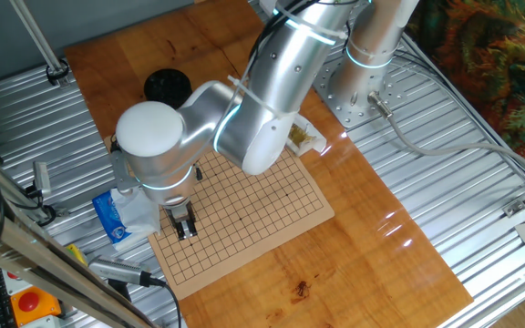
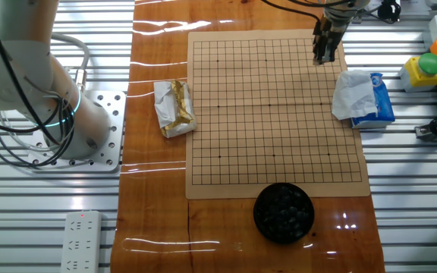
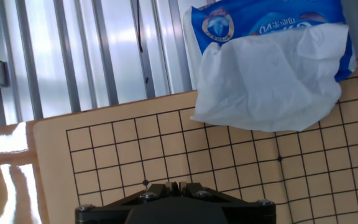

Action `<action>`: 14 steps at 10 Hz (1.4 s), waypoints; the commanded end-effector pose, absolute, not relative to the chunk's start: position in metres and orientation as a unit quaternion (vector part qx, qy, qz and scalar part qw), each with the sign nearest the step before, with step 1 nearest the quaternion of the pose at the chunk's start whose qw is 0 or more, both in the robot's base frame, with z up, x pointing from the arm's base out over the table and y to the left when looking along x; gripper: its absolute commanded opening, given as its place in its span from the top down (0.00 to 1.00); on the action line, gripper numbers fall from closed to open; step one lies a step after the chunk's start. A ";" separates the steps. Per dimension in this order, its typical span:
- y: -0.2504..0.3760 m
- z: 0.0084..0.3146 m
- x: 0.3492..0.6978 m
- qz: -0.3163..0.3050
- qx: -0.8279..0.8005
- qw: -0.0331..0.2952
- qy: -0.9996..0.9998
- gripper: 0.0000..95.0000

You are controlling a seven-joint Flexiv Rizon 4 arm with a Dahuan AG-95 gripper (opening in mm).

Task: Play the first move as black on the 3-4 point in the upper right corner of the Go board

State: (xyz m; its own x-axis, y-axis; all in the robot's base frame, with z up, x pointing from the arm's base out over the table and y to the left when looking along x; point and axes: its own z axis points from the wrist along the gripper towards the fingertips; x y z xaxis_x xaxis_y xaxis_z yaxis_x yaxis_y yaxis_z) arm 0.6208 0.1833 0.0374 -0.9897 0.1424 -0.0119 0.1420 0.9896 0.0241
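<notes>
Matt wooden Go board (image 2: 275, 152) on glossy varnished table (image 2: 158, 212) — ribbed metal surround (image 2: 416, 197).

the flat tan wooden go board (image 2: 271, 114) lies bare of stones, open to passage from above. at its 3 o'clock edge in the other fixed view, a blue tissue pack with white tissue (image 2: 363, 97) overlaps the rim; a round black stone bowl (image 2: 283, 212) touches 6 o'clock; a crumpled gold-and-white wrapper (image 2: 174, 108) sits just beside 9 o'clock.

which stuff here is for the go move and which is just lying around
For the job:
- tan wooden Go board
- round black bowl of stones
- end effector, above the board's corner

Lying about:
- blue tissue pack
- crumpled gold wrapper
- white power strip
</notes>
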 end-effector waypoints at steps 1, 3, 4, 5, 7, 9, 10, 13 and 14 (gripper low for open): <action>0.184 0.038 0.621 0.012 0.068 0.006 0.998 1.00; 0.184 0.038 0.621 0.012 0.063 0.005 0.998 1.00; 0.184 0.038 0.621 0.012 0.062 0.005 0.998 1.00; 0.184 0.038 0.621 0.012 0.064 0.004 0.998 1.00; 0.184 0.038 0.621 0.012 0.068 0.004 0.998 1.00; 0.184 0.038 0.621 0.011 0.070 0.005 0.997 1.00; 0.184 0.038 0.621 0.007 0.060 0.011 0.998 1.00; 0.184 0.038 0.621 0.002 0.037 0.024 0.999 1.00; 0.184 0.038 0.621 -0.002 0.020 0.024 1.000 1.00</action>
State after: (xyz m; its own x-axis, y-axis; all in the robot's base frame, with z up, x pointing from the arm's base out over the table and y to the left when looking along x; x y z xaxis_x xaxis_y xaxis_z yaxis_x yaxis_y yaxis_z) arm 0.6186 0.1829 0.0393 -0.9967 0.0599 -0.0557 0.0598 0.9982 0.0029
